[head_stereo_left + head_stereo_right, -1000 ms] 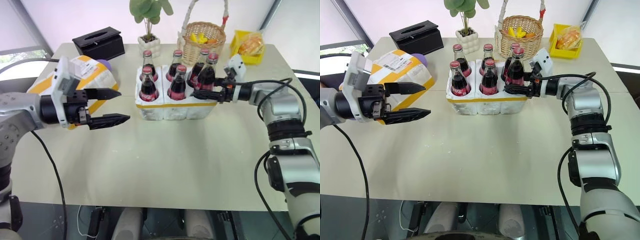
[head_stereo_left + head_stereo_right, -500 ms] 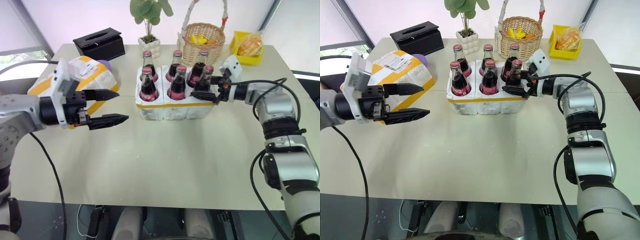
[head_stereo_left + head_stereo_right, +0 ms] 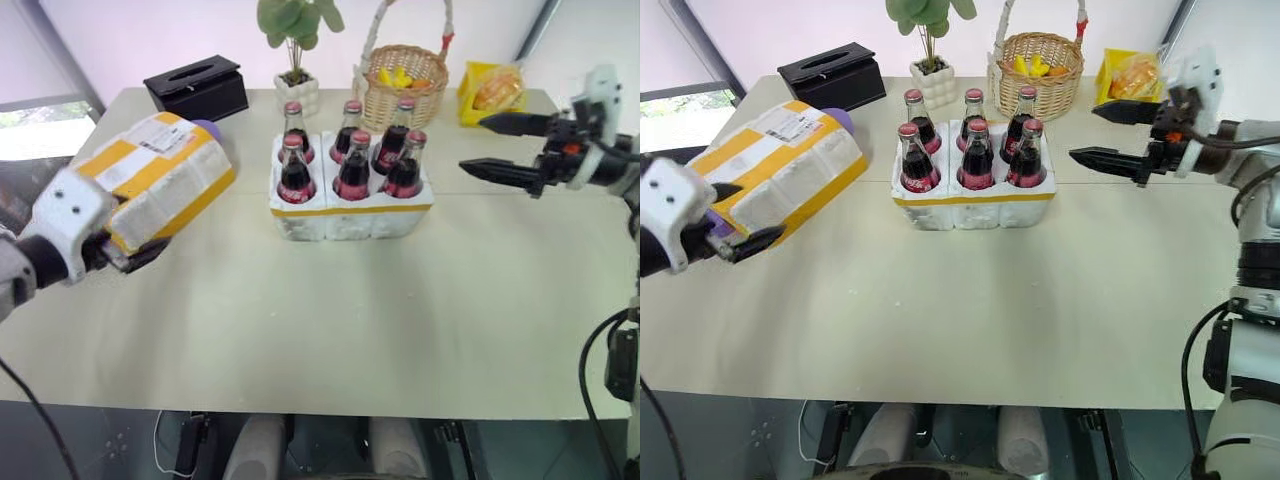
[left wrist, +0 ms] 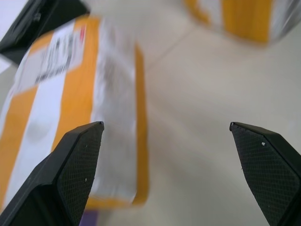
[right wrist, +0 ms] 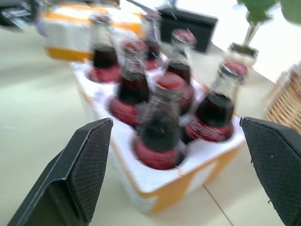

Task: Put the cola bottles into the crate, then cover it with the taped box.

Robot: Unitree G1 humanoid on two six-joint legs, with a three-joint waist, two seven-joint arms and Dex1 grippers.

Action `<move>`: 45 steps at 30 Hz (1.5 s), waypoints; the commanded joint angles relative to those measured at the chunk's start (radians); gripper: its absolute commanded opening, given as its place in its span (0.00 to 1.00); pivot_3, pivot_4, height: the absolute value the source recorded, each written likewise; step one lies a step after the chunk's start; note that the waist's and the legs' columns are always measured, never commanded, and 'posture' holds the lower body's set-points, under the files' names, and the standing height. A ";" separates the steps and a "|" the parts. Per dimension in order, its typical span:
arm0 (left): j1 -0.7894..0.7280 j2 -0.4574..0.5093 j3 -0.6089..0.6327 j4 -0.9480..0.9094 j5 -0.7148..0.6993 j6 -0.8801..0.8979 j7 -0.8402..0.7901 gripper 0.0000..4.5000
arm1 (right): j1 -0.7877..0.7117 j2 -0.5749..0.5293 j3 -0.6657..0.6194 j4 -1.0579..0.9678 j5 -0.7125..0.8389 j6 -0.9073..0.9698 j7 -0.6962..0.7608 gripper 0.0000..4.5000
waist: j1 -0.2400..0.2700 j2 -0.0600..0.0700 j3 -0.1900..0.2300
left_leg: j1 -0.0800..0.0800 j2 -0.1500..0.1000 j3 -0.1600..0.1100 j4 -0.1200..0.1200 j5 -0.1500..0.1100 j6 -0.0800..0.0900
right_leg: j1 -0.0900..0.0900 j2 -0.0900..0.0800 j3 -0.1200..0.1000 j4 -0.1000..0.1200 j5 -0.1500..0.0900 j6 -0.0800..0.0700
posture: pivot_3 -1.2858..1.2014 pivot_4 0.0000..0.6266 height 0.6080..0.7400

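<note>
Six cola bottles (image 3: 352, 160) stand upright, caps up, in the crate (image 3: 350, 208) at table (image 3: 330, 320) centre, its long side running left to right; the taped box (image 3: 160, 185) lies left of it, tilted, long axis angled toward the near-left corner; left gripper (image 3: 735, 240) beside the box, fingers spread; right gripper (image 3: 1110, 135) right of the crate, spread, empty.
</note>
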 commanded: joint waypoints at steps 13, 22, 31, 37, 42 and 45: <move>0.026 -0.076 -0.196 0.305 0.563 -0.143 0.391 1.00 | 0.136 -0.026 -0.077 -0.295 0.206 0.135 0.014 0.98 | 0.030 0.001 -0.001 | -0.003 0.000 0.001 0.000 0.000 -0.001 | -0.003 -0.002 0.000 0.000 0.000 -0.002 | 0.52 0.24 1.00; -0.215 -0.117 -0.403 0.637 0.684 -0.363 0.498 1.00 | 0.144 -0.018 -0.087 -0.334 0.265 0.164 -0.031 0.98 | 0.033 -0.001 -0.002 | -0.004 -0.001 0.001 0.001 0.000 0.000 | -0.004 -0.002 -0.001 -0.001 0.002 0.002 | 0.52 0.24 1.00; -0.287 -0.130 -0.484 0.671 0.764 -0.416 0.502 1.00 | 0.171 -0.028 -0.099 -0.354 0.290 0.170 -0.068 0.98 | 0.032 -0.001 -0.002 | -0.004 -0.001 0.001 0.001 0.000 0.000 | -0.004 -0.002 -0.001 0.001 0.002 0.002 | 0.52 0.24 1.00; -0.422 -0.164 -0.563 0.842 0.816 -0.462 0.528 1.00 | 0.172 -0.018 -0.095 -0.366 0.302 0.175 -0.086 0.98 | 0.032 -0.001 -0.002 | -0.003 -0.001 0.001 0.002 0.000 0.000 | -0.003 -0.002 -0.001 0.001 0.002 0.002 | 0.52 0.24 1.00; -0.521 -0.186 -0.612 0.973 0.850 -0.510 0.555 1.00 | 0.181 -0.007 -0.096 -0.378 0.313 0.177 -0.107 0.98 | 0.030 -0.001 -0.002 | -0.003 -0.001 0.001 0.002 0.000 0.000 | -0.003 -0.002 -0.001 0.001 0.002 0.002 | 0.52 0.24 1.00; -0.565 -0.190 -0.623 1.028 0.853 -0.529 0.569 0.94 | 0.187 -0.005 -0.098 -0.384 0.318 0.178 -0.116 1.00 | 0.031 -0.001 -0.002 | -0.003 -0.001 0.000 0.002 0.000 0.000 | -0.003 -0.001 -0.002 0.002 0.002 0.002 | 0.52 0.24 1.00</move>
